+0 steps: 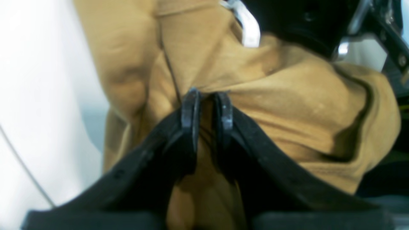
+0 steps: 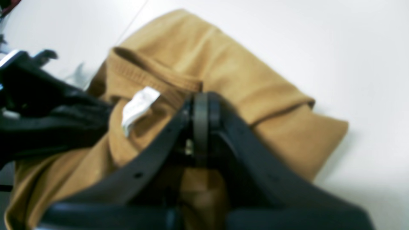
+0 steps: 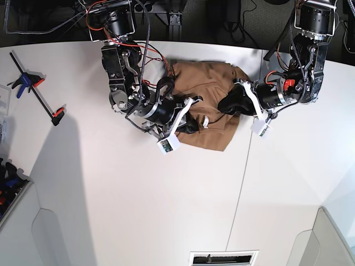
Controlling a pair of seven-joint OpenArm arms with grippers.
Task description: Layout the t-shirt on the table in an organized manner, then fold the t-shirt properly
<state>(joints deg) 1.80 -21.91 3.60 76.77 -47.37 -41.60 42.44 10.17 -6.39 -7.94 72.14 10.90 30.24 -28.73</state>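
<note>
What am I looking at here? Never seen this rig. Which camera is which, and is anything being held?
It is a robot with two arms at a white table. One picture looks down from overhead; the other two come from cameras mounted on each wrist, looking past that arm's own fingers. In the overhead view the robot's left arm is on the right side of the picture.

A tan t-shirt is held up, bunched between the arms, its white tag showing at the collar. The left gripper is pinching a fold of the shirt. The right gripper is shut at the collar, apparently on cloth too. A clamp lies far off to one side.
</note>
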